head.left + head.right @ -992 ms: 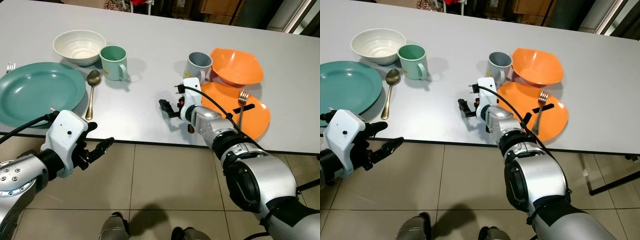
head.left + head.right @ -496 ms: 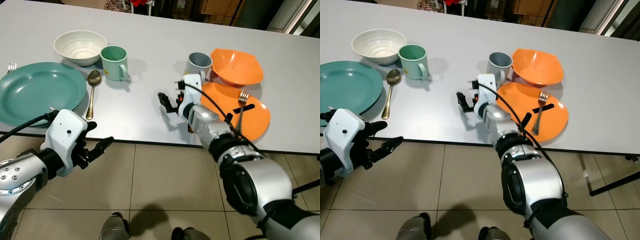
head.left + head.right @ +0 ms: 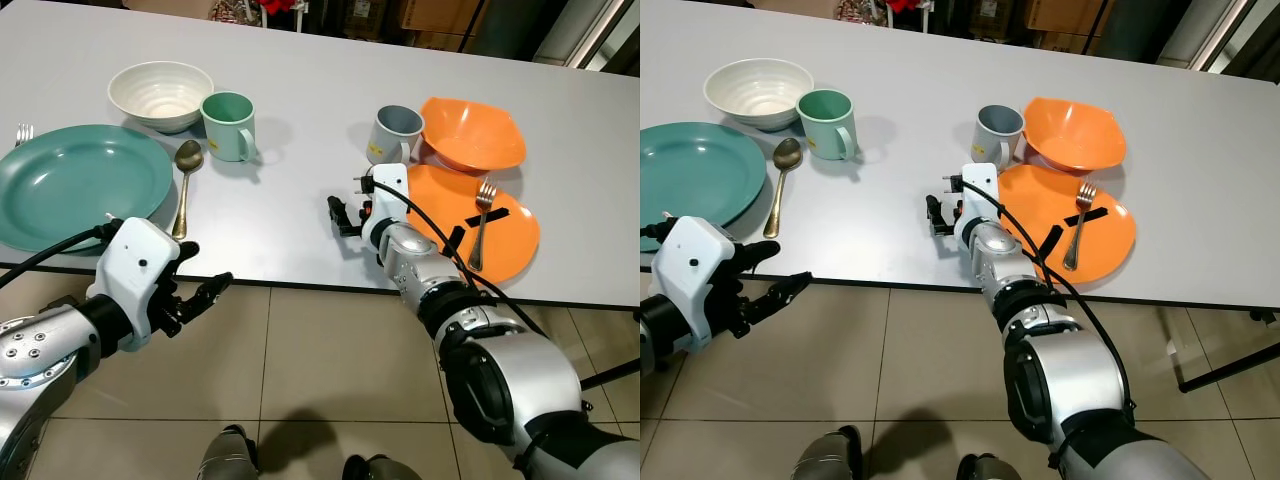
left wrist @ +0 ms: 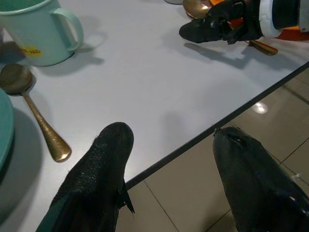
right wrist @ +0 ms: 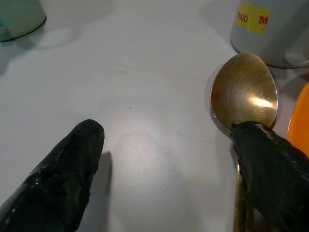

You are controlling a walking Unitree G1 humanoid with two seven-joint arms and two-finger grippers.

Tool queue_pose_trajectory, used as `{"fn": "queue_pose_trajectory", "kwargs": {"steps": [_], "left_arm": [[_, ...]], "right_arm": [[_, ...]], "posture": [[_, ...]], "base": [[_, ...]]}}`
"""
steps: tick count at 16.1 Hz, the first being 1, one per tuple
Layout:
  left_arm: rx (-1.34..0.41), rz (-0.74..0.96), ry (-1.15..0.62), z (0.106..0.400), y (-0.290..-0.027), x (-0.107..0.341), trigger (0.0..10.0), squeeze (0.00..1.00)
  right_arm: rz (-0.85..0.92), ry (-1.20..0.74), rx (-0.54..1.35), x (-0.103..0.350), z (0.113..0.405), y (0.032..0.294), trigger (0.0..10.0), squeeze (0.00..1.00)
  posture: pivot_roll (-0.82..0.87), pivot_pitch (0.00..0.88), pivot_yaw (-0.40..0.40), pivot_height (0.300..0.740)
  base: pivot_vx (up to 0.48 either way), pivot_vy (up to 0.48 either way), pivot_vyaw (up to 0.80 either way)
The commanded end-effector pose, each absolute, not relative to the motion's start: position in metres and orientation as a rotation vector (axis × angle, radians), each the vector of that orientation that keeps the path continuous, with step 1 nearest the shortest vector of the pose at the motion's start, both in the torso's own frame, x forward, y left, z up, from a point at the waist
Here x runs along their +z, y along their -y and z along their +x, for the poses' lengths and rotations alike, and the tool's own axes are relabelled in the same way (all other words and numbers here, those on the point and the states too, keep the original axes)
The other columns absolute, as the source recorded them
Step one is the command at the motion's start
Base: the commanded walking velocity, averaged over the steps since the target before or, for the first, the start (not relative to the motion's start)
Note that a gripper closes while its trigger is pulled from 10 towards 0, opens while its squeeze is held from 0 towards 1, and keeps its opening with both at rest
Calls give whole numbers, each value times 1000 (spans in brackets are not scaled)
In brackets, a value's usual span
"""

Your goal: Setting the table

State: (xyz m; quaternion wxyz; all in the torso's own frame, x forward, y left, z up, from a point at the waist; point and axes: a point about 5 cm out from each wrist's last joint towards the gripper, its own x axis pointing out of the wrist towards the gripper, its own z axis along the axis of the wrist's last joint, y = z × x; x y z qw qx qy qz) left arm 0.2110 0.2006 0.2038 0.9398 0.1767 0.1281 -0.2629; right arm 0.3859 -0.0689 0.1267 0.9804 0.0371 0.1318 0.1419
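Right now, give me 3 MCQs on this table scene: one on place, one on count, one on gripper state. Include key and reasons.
1. Where does the fork lie?
A. In the white bowl
B. On the orange plate
C. Beside the green mug

2. How many mugs stand on the table?
A. One
B. Two
C. Three

3. How are the right gripper fingers?
A. Shut on a mug
B. Open, above the table
C. Shut on the fork

Key: 1 B, the fork rests across the orange plate. 2 B, a green mug and a grey mug are the two there. 3 B, the right wrist view shows the fingers apart over the tabletop, next to a gold spoon by the grey mug.
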Motion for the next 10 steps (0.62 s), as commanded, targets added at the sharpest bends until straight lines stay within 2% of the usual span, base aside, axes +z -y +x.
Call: {"fn": "queue_pose_trajectory", "kwargs": {"steps": [1, 6, 10], "left_arm": [[-551, 358, -257, 212, -198, 204, 10000, 0], [-616, 324, -215, 210, -189, 208, 10000, 0], [-611, 328, -214, 212, -189, 208, 10000, 0]], "right_arm": [[97, -306, 270, 116, 382, 72, 10000, 0], [101, -365, 231, 106, 378, 76, 10000, 0], [126, -318, 316, 115, 380, 66, 10000, 0]], "posture": [[283, 157, -80, 740], [281, 152, -79, 740], [280, 153, -80, 740]], "base": [[0, 0, 0], [0, 0, 0], [0, 0, 0]]}}
